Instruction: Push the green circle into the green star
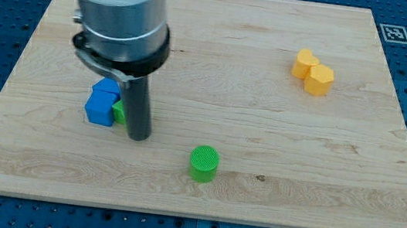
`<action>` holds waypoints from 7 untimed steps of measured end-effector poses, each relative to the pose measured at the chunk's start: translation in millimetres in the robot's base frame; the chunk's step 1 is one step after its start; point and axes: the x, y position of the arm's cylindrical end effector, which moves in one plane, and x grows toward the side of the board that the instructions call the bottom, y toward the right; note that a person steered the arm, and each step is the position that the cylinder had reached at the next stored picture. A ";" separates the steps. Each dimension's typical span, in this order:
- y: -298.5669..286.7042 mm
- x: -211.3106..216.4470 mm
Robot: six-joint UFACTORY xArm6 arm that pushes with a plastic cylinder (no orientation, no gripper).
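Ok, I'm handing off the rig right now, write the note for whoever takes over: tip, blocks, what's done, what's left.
My tip is down on the board, right beside the blue blocks at the view's left.
A green block, probably the green star, is wedged between the blue blocks and my rod, mostly hidden.
The green circle sits apart, toward the view's lower right of my tip.
Two yellow blocks are far off at the view's upper right.
Done: nothing shows yet. Left: get behind the circle and push it leftward into the star.
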 end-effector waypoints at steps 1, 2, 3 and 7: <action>3.6 3.4; 18.9 32.3; 54.8 58.4; 82.0 35.7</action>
